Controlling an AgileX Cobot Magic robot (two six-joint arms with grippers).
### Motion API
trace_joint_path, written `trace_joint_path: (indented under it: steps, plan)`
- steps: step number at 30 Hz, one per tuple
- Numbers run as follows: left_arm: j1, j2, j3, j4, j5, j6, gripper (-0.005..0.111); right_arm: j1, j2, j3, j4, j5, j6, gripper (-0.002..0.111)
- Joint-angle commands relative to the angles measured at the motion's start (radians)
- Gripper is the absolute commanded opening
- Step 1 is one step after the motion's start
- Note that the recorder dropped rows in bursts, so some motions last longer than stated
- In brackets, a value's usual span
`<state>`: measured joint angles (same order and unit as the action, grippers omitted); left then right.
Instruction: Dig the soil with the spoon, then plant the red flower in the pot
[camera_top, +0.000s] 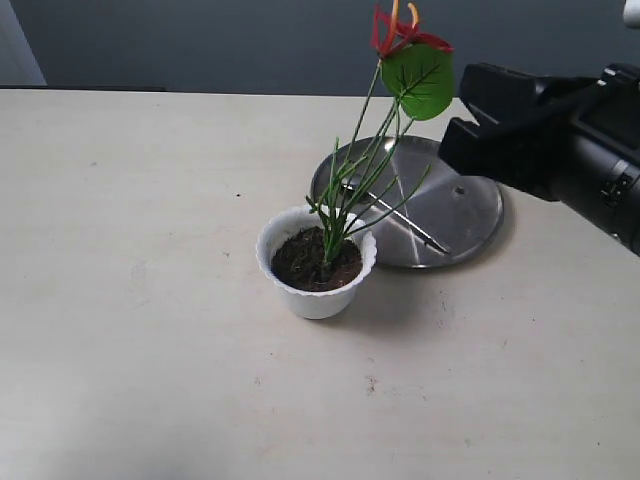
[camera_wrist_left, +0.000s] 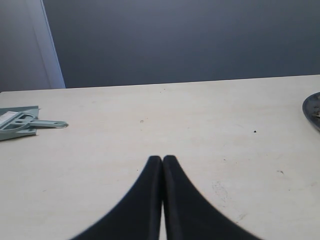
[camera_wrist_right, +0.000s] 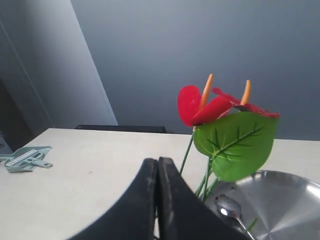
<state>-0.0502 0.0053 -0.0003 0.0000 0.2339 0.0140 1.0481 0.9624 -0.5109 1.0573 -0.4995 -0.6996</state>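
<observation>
My right hand is clenched on nothing, I think because the glossy red artificial flower already stands in the dark soil of the small white scalloped pot.

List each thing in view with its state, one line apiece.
Flower, planted in the soil, leaning toward the plate.
Pot, upright, filled with soil.
Spoon, lying on the plate.
Plate, lying flat, spoon on it.
Left tool, shut, empty.
Right tool, shut, empty.
Dustpan, lying flat.
</observation>
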Motion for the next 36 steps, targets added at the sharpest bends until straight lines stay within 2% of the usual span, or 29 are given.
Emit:
trace_joint_path:
  steps: [1,5,10,13,17,21,24,27,31,36]
  plan:
    - [0.0,-0.005,0.0,0.0,-0.001,-0.004,0.0,-0.001,0.003,-0.001,0.036,-0.016,-0.011,-0.001]
    - [0.0,-0.005,0.0,0.0,-0.001,-0.004,0.0,-0.001,0.003,-0.001,0.033,-0.02,-0.011,-0.001]
    - [0.0,-0.005,0.0,0.0,-0.001,-0.004,0.0,0.003,-0.017,-0.001,0.088,-0.148,-0.089,-0.001]
    - [0.0,-0.005,0.0,0.0,-0.001,-0.004,0.0,-0.026,-0.071,-0.001,0.131,-0.088,-0.183,-0.001]
    - [0.0,-0.005,0.0,0.0,-0.001,-0.004,0.0,-0.215,-0.143,-0.001,0.115,0.277,-0.313,-0.001]
    - [0.0,-0.005,0.0,0.0,-0.001,-0.004,0.0,-0.517,-0.257,-0.001,0.06,0.694,-0.342,-0.001]
    - [0.0,-0.005,0.0,0.0,-0.001,-0.004,0.0,-0.664,-0.345,-0.001,0.047,0.799,-0.342,-0.001]
    - [0.0,-0.005,0.0,0.0,-0.001,-0.004,0.0,-0.72,-0.406,-0.001,0.047,0.828,-0.342,-0.001]
    - [0.0,-0.005,0.0,0.0,-0.001,-0.004,0.0,-0.727,-0.47,-0.001,0.024,0.846,-0.313,-0.001]
    - [0.0,-0.005,0.0,0.0,-0.001,-0.004,0.0,-0.75,-0.489,-0.001,-0.247,0.903,-0.035,-0.001]
